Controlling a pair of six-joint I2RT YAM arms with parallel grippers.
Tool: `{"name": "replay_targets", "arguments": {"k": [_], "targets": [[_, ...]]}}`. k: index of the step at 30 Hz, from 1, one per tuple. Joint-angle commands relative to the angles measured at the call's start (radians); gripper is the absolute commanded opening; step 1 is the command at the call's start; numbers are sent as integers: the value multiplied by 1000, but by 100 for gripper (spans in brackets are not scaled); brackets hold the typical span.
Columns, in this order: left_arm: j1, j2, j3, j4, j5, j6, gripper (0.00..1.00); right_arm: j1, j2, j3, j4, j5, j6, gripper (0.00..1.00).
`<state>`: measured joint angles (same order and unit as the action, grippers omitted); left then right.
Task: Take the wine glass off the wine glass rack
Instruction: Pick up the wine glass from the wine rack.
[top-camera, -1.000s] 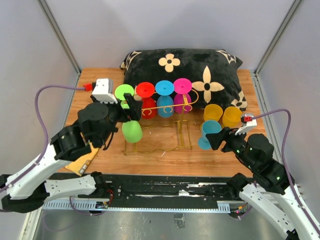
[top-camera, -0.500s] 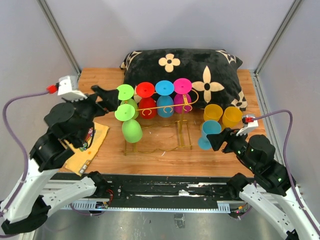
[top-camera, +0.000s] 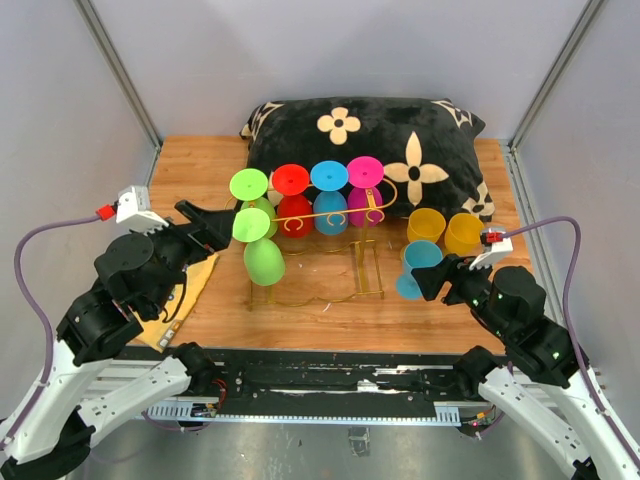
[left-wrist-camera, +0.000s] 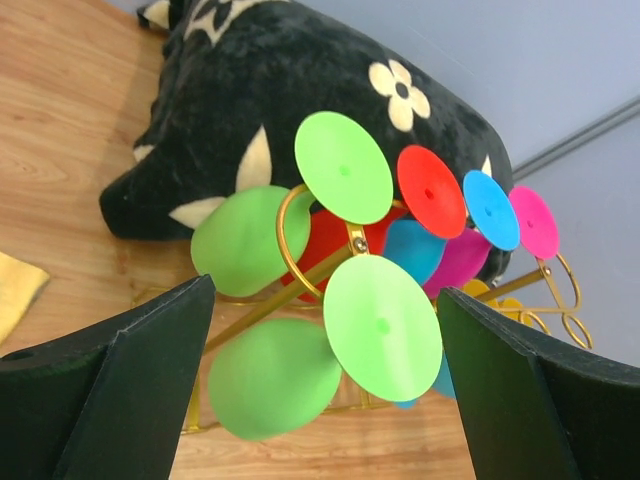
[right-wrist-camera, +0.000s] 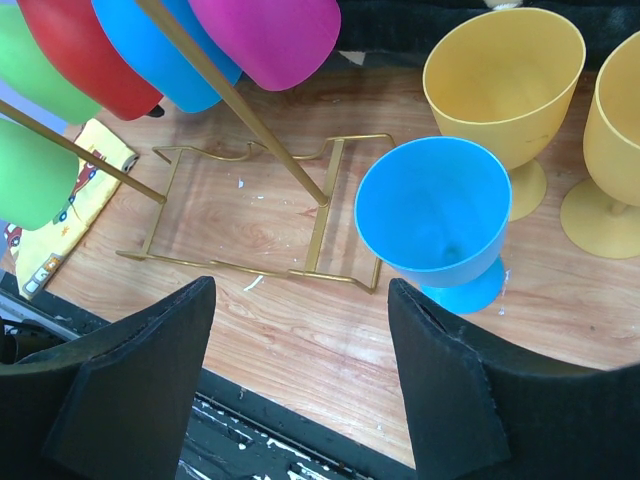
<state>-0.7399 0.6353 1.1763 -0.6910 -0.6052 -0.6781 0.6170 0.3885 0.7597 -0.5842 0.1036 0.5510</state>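
The gold wire wine glass rack (top-camera: 340, 216) stands mid-table with several coloured wine glasses hanging upside down from its rails. The nearest one is a green wine glass (top-camera: 262, 258), at the rack's left end, with a second green glass (top-camera: 249, 184) behind it. My left gripper (top-camera: 205, 224) is open just left of that glass and apart from it. In the left wrist view the green glass (left-wrist-camera: 383, 330) and the rack (left-wrist-camera: 300, 270) lie ahead of the open left gripper (left-wrist-camera: 325, 295). My right gripper (top-camera: 428, 280) is open and empty, hovering over the wood (right-wrist-camera: 300, 300).
A blue glass (top-camera: 420, 264) stands upright just ahead of my right gripper, with two yellow glasses (top-camera: 445, 231) behind it. A black flowered pillow (top-camera: 380, 150) lies behind the rack. A yellow packet (top-camera: 172, 300) lies under my left arm. Grey walls close in three sides.
My left gripper has drawn back to the left, away from the green glass, and stayed open. The glass still hangs on the rack. The right arm has not moved.
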Motion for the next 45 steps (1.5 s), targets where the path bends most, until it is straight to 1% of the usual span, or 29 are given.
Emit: {"name": "replay_targets", "arguments": {"k": [1, 6, 11, 18, 22, 25, 28, 34, 38, 41, 45], "targets": [[8, -15, -20, 36, 79, -64, 95, 13, -3, 24, -4, 0, 13, 71], [8, -25, -34, 47, 110, -96, 88, 13, -14, 35, -23, 14, 12, 71], [8, -42, -74, 44, 98, -126, 81, 13, -29, 32, -22, 19, 14, 71], [8, -54, -116, 75, 117, -149, 68, 13, -36, 40, -25, 24, 14, 71], [8, -70, -134, 110, 111, -145, 51, 13, -41, 41, -30, 25, 25, 71], [8, -71, -140, 144, 111, -147, 44, 13, -42, 49, -31, 21, 34, 71], [8, -62, -143, 158, 115, -148, 43, 13, -41, 57, -31, 21, 34, 71], [8, -60, -150, 130, 114, -160, 43, 13, -45, 63, -39, 28, 34, 71], [8, -69, -155, 120, 107, -167, 45, 13, -44, 61, -39, 27, 36, 71], [8, -69, -151, 110, 100, -163, 49, 13, -42, 60, -36, 27, 37, 71], [8, -67, -150, 110, 98, -159, 49, 13, -39, 59, -34, 25, 38, 71]]}}
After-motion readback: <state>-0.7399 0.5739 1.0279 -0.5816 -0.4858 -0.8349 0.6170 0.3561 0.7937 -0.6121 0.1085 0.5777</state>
